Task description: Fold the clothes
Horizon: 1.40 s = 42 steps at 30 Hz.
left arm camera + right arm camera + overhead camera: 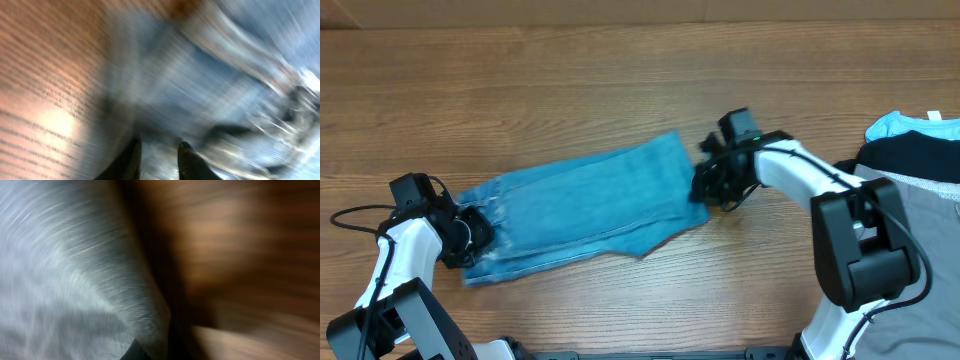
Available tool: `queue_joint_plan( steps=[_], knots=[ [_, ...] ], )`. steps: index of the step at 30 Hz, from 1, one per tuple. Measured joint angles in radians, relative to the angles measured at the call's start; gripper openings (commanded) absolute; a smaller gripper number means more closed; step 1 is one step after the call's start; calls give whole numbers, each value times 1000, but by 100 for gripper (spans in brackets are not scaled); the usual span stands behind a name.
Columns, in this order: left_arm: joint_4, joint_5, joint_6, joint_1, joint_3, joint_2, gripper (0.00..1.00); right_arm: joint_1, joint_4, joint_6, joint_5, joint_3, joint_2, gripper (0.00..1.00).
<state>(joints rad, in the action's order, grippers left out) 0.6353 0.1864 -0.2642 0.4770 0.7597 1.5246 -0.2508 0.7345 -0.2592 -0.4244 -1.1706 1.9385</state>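
Observation:
The light-blue denim jeans point(590, 195) lie folded lengthwise on the wooden table, with the frayed hems at the left and the waist end at the right. My left gripper point(472, 235) is at the frayed hem end. In the blurred left wrist view its fingers point(159, 155) stand close together with denim point(225, 75) between them. My right gripper point(705, 185) is at the waist end. In the blurred right wrist view denim point(60, 255) drapes over the gripper point(150, 352), and only one dark finger shows.
A pile of clothes sits at the right edge: a pale-blue top point(895, 125), a black garment point(910, 155) and grey trousers point(930, 230). Bare wooden table point(620, 60) stretches behind the jeans.

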Motion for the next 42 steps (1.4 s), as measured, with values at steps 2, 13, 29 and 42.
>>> queue_joint_plan(
  steps=[2, 13, 29, 42],
  knots=[
    [-4, 3, -2, 0, 0, 1, 52, 68, 33, -79, 49, -15, 0, 26],
    [108, 31, -3, 0, 0, 4, 90, 230, 90, 27, -50, -24, -12, 54],
    [-32, 200, 117, 0, 3, 38, 100, 230, 104, 156, -224, -24, -268, 59],
    [-119, 528, 197, -2, 91, 249, 81, 230, 116, 193, -246, -24, -268, 60]
  ],
)
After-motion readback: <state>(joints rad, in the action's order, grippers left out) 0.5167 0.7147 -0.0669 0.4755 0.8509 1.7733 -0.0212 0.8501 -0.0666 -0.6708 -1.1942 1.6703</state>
